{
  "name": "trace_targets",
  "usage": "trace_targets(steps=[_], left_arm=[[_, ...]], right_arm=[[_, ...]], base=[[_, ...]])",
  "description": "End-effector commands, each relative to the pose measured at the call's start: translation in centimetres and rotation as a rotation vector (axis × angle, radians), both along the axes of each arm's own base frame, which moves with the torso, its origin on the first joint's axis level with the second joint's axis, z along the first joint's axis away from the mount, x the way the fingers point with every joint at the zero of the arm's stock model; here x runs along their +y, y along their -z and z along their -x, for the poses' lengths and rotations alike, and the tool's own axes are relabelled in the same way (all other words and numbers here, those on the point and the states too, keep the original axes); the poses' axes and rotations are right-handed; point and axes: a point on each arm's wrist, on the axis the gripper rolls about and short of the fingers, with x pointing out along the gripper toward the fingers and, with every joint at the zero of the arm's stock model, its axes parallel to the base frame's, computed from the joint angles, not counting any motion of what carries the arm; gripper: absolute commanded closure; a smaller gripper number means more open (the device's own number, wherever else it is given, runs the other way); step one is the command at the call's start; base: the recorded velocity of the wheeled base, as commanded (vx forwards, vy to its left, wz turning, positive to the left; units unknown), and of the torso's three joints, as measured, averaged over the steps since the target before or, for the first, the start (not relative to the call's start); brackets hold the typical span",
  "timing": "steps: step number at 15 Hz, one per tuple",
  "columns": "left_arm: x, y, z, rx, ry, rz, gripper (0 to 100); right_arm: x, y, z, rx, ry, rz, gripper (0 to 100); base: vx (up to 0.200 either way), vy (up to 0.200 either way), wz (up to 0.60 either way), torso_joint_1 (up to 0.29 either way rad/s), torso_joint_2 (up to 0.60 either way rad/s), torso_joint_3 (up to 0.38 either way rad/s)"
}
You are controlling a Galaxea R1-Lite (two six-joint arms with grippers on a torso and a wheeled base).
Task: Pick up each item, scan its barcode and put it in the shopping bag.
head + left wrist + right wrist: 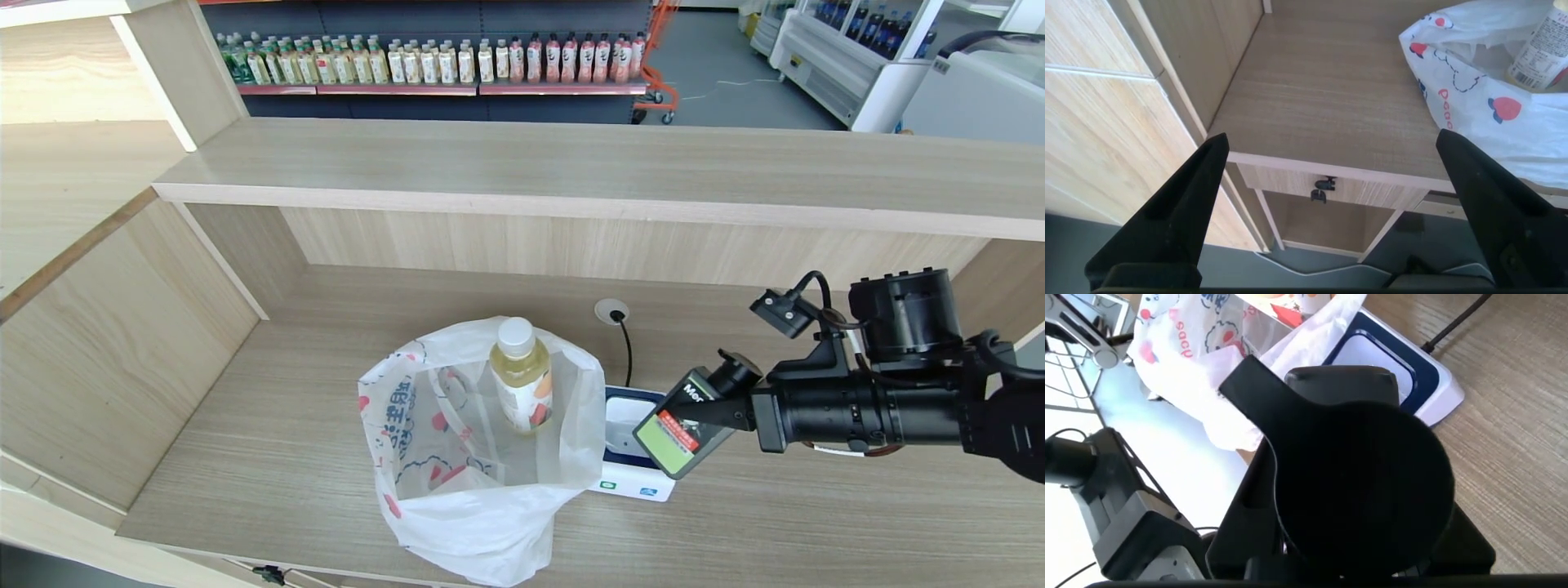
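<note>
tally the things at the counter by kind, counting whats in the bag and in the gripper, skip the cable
shopping bag: 1
bottle, standing in the bag: 1
dark bottle with a green label, held in the right gripper over the scanner: 1
scanner: 1
total: 4

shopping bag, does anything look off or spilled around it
Nothing spilled: the bottle stands upright inside the shopping bag. The bag's front does sag near the counter edge, and its side presses against the scanner.
</note>
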Motion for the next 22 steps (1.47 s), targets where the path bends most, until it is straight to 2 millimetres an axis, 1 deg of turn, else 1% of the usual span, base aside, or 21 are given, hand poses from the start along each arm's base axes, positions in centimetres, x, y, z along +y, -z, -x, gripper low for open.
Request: trace_targets(steps=[1,7,11,12,15,16,17,19,20,21,22], left_arm=[[0.0,0.0,0.0,-0.001,0.000,0.001,0],[0.0,0.0,0.0,-0.001,0.000,0.001,0],[0.0,0.0,0.0,-0.001,0.000,0.001,0],[0.0,0.0,0.0,-0.001,0.000,0.001,0],[0.0,0.0,0.0,-0.001,0.000,0.001,0],[0.0,0.0,0.0,-0.001,0.000,0.001,0],[0.0,0.0,0.0,0.001,0.000,0.001,0],[0.0,0.0,0.0,-0.001,0.000,0.001,0],[0.0,0.0,0.0,-0.001,0.000,0.001,0],[0.0,0.0,0.0,-0.001,0.000,0.001,0],[0.0,0.0,0.0,-0.001,0.000,0.001,0]], right_arm=[[0.7,0.6,-0.8,0.014,-0.015,0.001,100],[2.3,2.1,-2.6,-0.011,-0.038,-0.019,100],[2.7,2.5,-2.8,-0.001,-0.047,-0.016,100],[2.7,2.5,-2.8,-0.001,-0.050,-0.017,100],[2.7,1.2,-2.6,-0.040,-0.047,-0.035,100],[2.2,-1.5,-1.7,-0.101,-0.030,-0.079,100],[1.8,-3.7,-0.9,-0.139,-0.015,-0.117,100],[0.8,-8.9,1.7,-0.272,-0.009,-0.175,100],[0.3,-10.9,3.1,-0.305,-0.010,-0.182,100],[-0.1,-12.0,4.2,-0.330,-0.017,-0.166,100],[-0.3,-12.2,4.7,-0.359,-0.025,-0.134,100]], base=[[0.000,0.000,0.00,0.000,0.00,0.000],[0.000,0.000,0.00,0.000,0.00,0.000],[0.000,0.000,0.00,0.000,0.00,0.000],[0.000,0.000,0.00,0.000,0.00,0.000],[0.000,0.000,0.00,0.000,0.00,0.000],[0.000,0.000,0.00,0.000,0.00,0.000],[0.000,0.000,0.00,0.000,0.00,0.000],[0.000,0.000,0.00,0.000,0.00,0.000],[0.000,0.000,0.00,0.000,0.00,0.000],[0.000,0.000,0.00,0.000,0.00,0.000],[0.000,0.000,0.00,0.000,0.00,0.000]])
